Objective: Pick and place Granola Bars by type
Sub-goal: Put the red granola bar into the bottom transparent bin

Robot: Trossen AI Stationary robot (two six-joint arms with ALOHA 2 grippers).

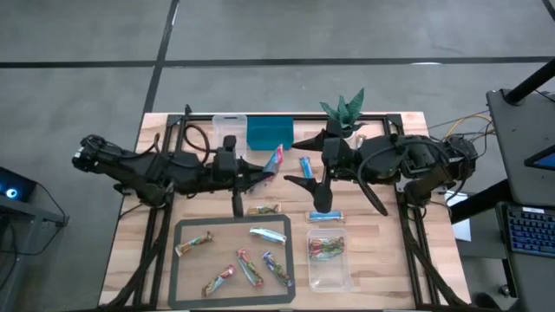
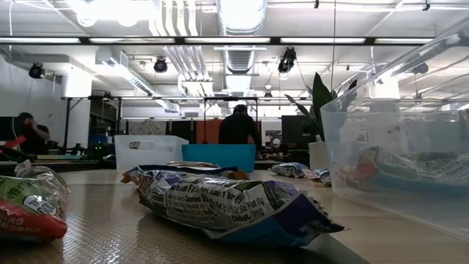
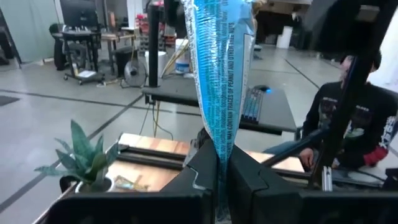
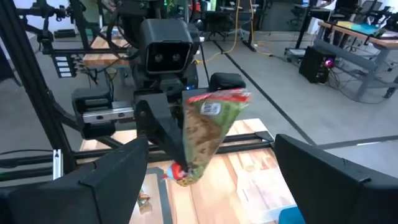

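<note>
My left gripper [image 1: 266,172] [image 3: 221,171] is shut on the lower end of one granola bar [image 1: 277,159] [image 3: 217,74], held upright above the table's middle. The bar [image 4: 205,134] is green with red ends on one face and silvery blue on the other. My right gripper [image 1: 295,161] [image 4: 211,144] faces it from the right, wide open, with its fingertips just short of the bar and not touching it. A blue bar [image 1: 306,165] lies on the table under the right fingers. Several more bars lie on the dark tray [image 1: 184,227], one of them close in the low view [image 2: 227,202].
A clear tub [image 1: 330,276] [image 2: 399,117] holding bars stands right of the tray, with a blue bar [image 1: 325,217] beside it. An empty clear tub [image 1: 229,122], a teal bin [image 1: 267,133] and a plant [image 1: 345,108] line the back edge. People stand beyond the table.
</note>
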